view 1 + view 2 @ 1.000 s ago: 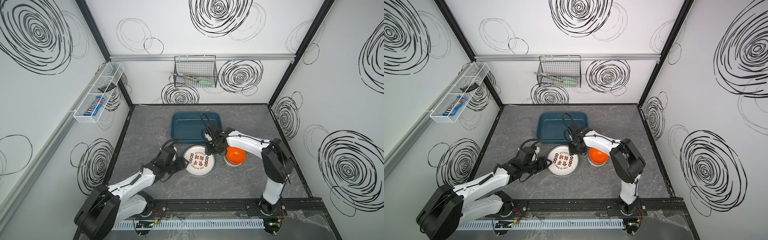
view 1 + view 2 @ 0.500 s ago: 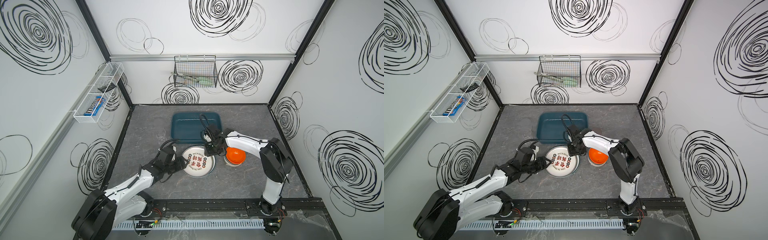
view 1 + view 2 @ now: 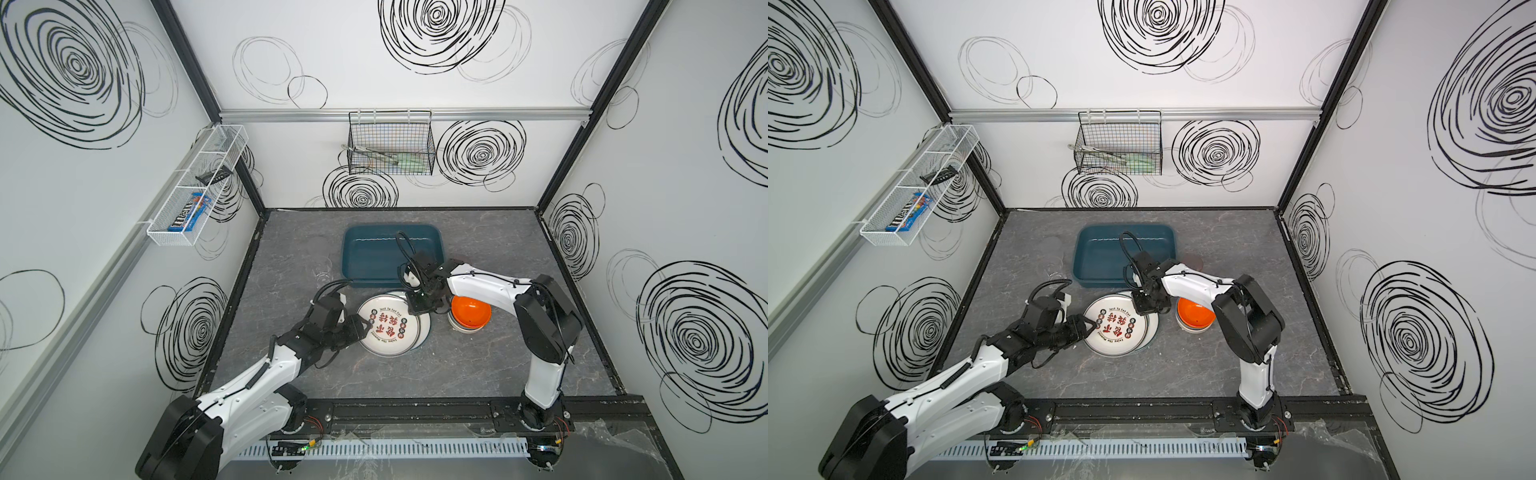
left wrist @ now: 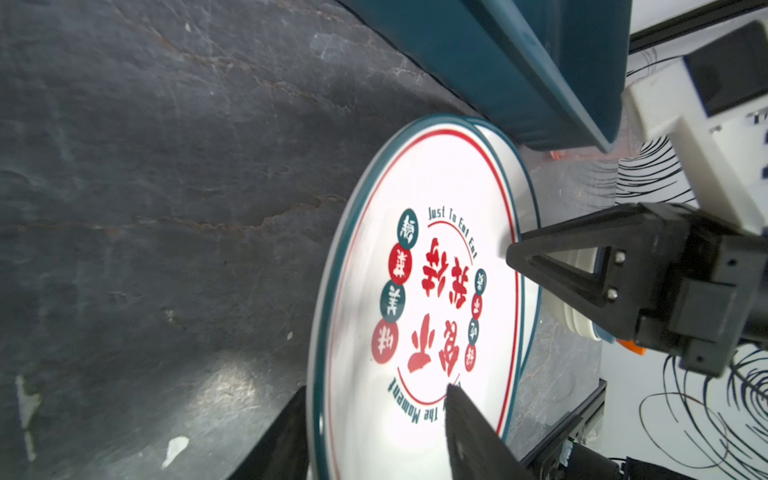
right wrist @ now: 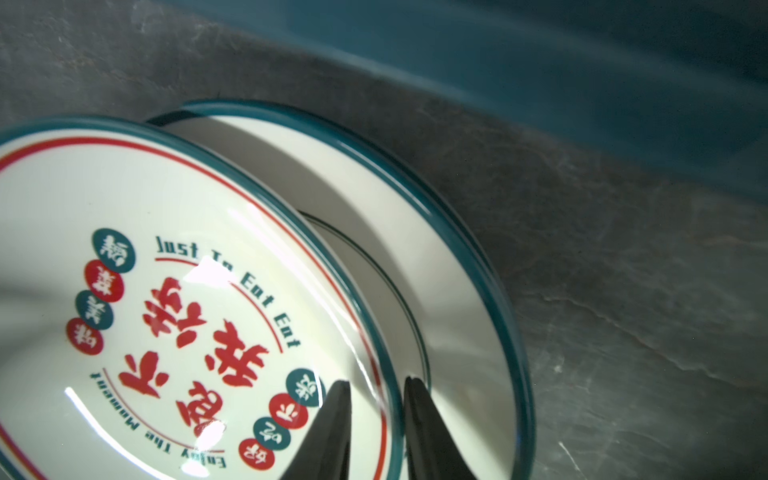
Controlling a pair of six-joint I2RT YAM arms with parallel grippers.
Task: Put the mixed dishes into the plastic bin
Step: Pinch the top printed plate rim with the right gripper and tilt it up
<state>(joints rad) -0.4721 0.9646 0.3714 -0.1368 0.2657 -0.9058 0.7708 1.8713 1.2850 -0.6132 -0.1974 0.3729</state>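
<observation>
In both top views the plastic bin [image 3: 374, 257] is being shown at the centre of the desk [image 3: 478, 374]. No dish is seen inside it, so the task is judged to be near its start.

Just below the bin's near rim in the frame, two plates are stacked. The top plate [image 3: 386, 330], printed with red characters, is being kept offset toward the lower left of the lower plate [image 3: 424, 328], whose rim is exposed as a crescent on the right. That offset is probably what is giving a finger room to get under the upper rim.

The top plate is being approached from opposite edges, likely because a wide, shallow dish tips easily when held at one point only. Its left edge is being straddled by the left gripper [image 3: 365, 326], with one finger laid on the printed face and the other outside the rim. Its upper right edge is being straddled by the right gripper [image 5: 374, 380], with one finger inside the rim and the other in the gap above the lower plate. The left jaws are about half open and the right jaws narrowly apart, both closing around the rim. Whether either pair is already pressing on it cannot be told.

The orange bowl [image 3: 469, 311] is being left untouched to the right of the plates, partly covered by the right arm.
</observation>
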